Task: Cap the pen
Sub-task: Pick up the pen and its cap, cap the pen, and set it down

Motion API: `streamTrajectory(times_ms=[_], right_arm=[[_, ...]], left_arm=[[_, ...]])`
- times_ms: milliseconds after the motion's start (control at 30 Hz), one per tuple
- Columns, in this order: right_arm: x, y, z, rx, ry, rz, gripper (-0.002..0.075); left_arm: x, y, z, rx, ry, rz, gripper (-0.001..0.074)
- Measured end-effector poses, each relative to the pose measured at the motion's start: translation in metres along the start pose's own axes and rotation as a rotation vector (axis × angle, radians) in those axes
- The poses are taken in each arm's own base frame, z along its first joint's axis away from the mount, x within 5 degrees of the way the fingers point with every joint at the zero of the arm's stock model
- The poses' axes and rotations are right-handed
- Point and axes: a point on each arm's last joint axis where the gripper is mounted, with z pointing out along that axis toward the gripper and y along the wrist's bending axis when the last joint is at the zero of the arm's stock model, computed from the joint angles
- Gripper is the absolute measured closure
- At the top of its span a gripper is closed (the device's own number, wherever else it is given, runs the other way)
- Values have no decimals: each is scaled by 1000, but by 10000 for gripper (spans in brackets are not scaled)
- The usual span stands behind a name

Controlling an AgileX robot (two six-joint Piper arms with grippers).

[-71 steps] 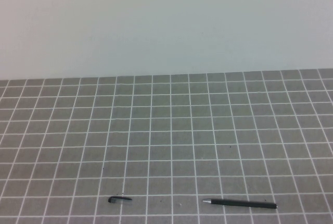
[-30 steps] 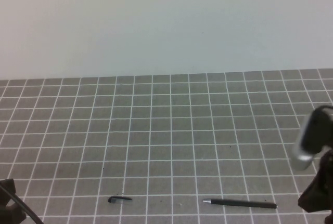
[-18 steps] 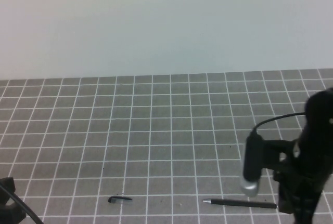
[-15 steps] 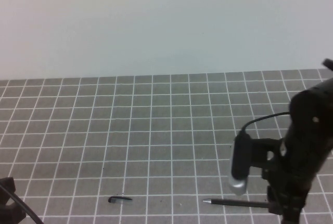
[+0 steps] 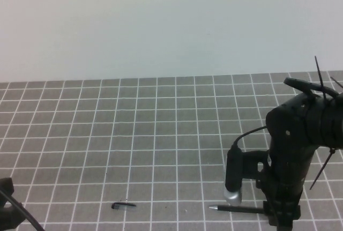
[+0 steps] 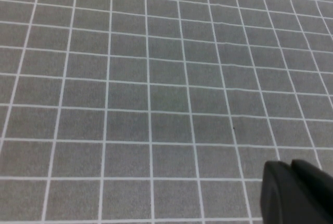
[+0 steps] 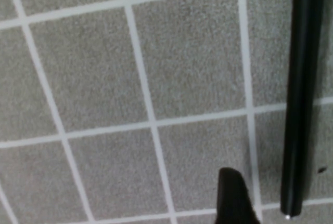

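One uncapped pen (image 5: 236, 208) lies beneath the right gripper (image 5: 282, 219) at the near edge of the mat (image 5: 161, 134), that gripper's opening impossible to tell
Its long axis runs left-right, tip toward the single cap (image 5: 123, 205), well apart; the left gripper (image 6: 291, 169), closed and empty, sits near-left

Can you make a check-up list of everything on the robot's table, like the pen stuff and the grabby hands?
surface: grey mat with white grid lines.
job's things: pen lies flat, uncapped, tip pointing to the robot's left; cap lies apart, further left.
clutter: nothing seen.
grippers: right gripper low over the pen's back end; left gripper at the mat's near left corner.
cables: black cable curves above the right gripper.
surroundings: plain pale wall behind.
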Motion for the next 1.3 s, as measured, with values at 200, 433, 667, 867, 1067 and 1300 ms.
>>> streamTrajectory(times_ms=[200,433,667,867,1067,1300], right_arm=[[0,0,8,-12,10,0,383],[-2,-2,12,-7,5,0,524],[0,0,16,-25,31,-11,659],[1,-1,16,-21,35,-17,729],[5,-4,12,-1,94,-67,729],[-2,-14,-6,-2,102,-57,729]], left_arm=[[0,0,0,0,-5,-2,734],[0,0,0,2,3,-6,734],[5,-1,0,11,52,-9,734],[2,-3,0,37,21,-64,734],[-1,-13,-2,131,21,8,734],[-34,-30,-7,222,100,180,734]])
